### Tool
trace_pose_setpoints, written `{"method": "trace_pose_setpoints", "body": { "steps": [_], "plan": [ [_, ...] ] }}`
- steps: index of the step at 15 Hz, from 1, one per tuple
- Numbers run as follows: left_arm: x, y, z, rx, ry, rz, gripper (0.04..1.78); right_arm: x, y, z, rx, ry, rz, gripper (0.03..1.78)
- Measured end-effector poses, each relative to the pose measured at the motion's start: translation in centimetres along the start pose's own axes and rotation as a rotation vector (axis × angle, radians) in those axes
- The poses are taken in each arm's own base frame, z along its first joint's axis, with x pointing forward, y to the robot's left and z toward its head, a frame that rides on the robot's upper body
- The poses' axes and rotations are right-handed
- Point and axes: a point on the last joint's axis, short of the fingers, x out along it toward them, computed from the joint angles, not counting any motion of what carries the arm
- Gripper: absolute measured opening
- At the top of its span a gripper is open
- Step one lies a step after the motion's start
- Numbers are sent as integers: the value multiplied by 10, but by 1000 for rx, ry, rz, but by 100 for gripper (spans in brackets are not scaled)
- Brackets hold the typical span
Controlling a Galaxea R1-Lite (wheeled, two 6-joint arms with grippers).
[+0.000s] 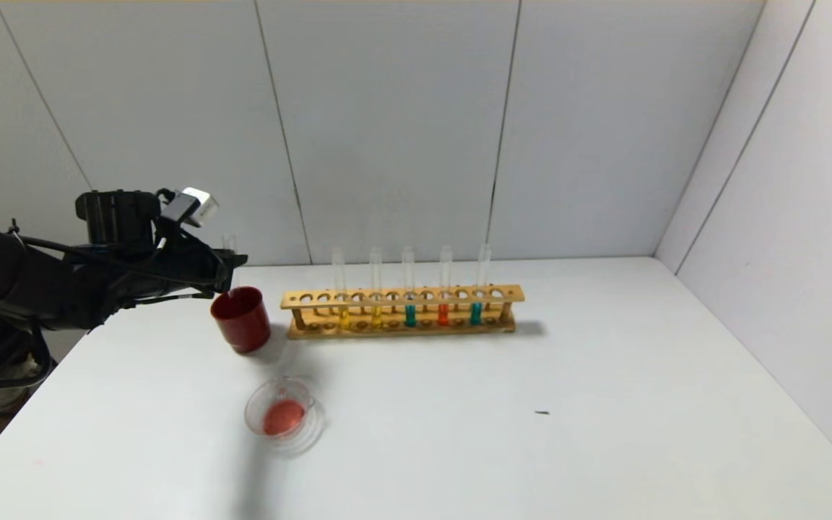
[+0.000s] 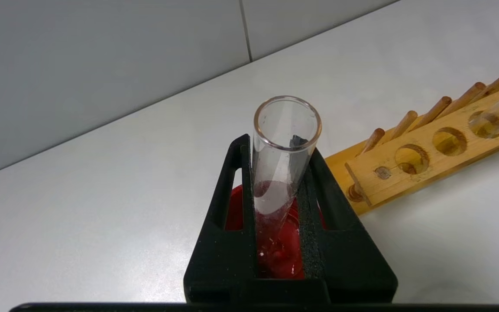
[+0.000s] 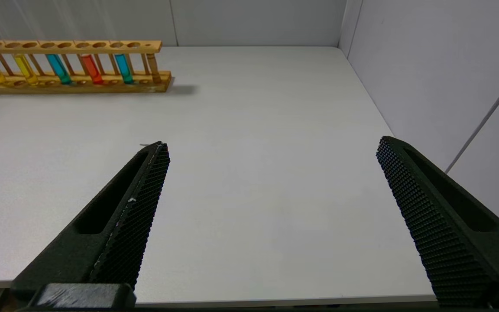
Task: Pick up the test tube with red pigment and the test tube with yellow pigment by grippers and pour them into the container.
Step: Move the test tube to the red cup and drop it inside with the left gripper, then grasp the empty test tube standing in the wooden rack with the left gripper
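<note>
My left gripper (image 1: 232, 261) is shut on a clear test tube (image 2: 287, 130) that looks empty. It holds the tube upright just above the dark red cup (image 1: 241, 319), which shows beneath the fingers (image 2: 340, 225). The container (image 1: 250, 408), a low glass dish, sits on the table nearer me and holds orange-red liquid. A test tube with red pigment (image 1: 443, 313) and two with yellow pigment (image 1: 344, 318) (image 1: 376, 316) stand in the wooden rack (image 1: 401, 296). My right gripper (image 3: 272, 144) is open and empty above the table's near right part.
Two teal-liquid tubes (image 1: 410, 315) (image 1: 475, 313) also stand in the rack. The rack's left holes (image 2: 412, 158) hold no tubes. White walls close the table at the back and on the right. A small dark speck (image 1: 542, 412) lies on the table.
</note>
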Motion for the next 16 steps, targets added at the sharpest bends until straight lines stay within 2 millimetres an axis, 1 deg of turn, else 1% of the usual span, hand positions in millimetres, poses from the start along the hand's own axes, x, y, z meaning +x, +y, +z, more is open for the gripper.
{"method": "trace_pose_setpoints", "body": {
  "steps": [2, 4, 6, 7, 8, 11, 12, 14, 16],
  "plan": [
    [6, 0, -8, -7, 21, -7, 32, 0, 0, 0, 0, 0, 0, 175],
    [10, 0, -14, -13, 35, -12, 35, 0, 0, 0, 0, 0, 0, 175],
    [13, -1, -18, -18, 48, -15, 48, 0, 0, 0, 0, 0, 0, 175],
    [13, -1, -20, -20, 52, -15, 59, 0, 0, 0, 0, 0, 0, 175],
    [14, -1, -21, -21, 55, -17, 74, 0, 0, 0, 0, 0, 1, 175],
    [13, -2, -22, -22, 58, -17, 126, 0, 0, 0, 0, 0, 1, 175],
    [11, -2, -21, -22, 57, -16, 140, 0, 0, 0, 0, 0, 0, 175],
    [7, -2, -16, -19, 46, -14, 161, 0, 0, 0, 0, 0, 0, 175],
    [-3, -3, -5, -6, 14, -5, 173, 0, 0, 0, 0, 0, 0, 175]
  ]
}}
